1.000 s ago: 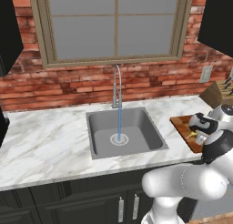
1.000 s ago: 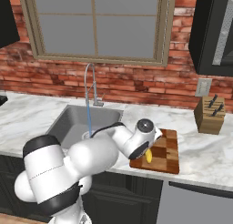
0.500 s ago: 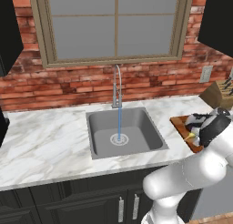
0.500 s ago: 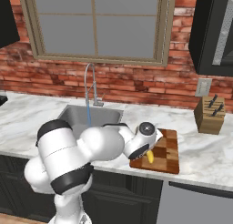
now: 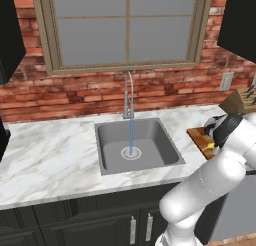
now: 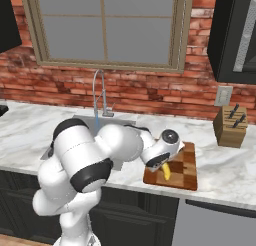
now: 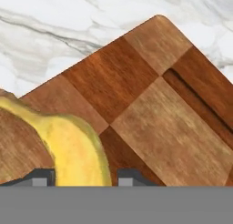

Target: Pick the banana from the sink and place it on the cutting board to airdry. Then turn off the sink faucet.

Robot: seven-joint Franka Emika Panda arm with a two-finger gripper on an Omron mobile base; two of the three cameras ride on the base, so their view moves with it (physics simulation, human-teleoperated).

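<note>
Risk: banana (image 7: 77, 150) might roll or drag off cutting board (image 7: 150, 114) if claw (image 7: 82, 176) lifted before the pads cleared it; it lay near the board's front edge. Faucet (image 5: 129, 92) ran, water stream into sink (image 5: 137, 145); lever not yet turned. Claw low over board, pads (image 7: 129, 175) flanking banana; whether clamped or freed, could not tell. Banana: yellow, curved, smooth, resting on checkered reddish-brown board on marble counter (image 6: 225, 175).
</note>
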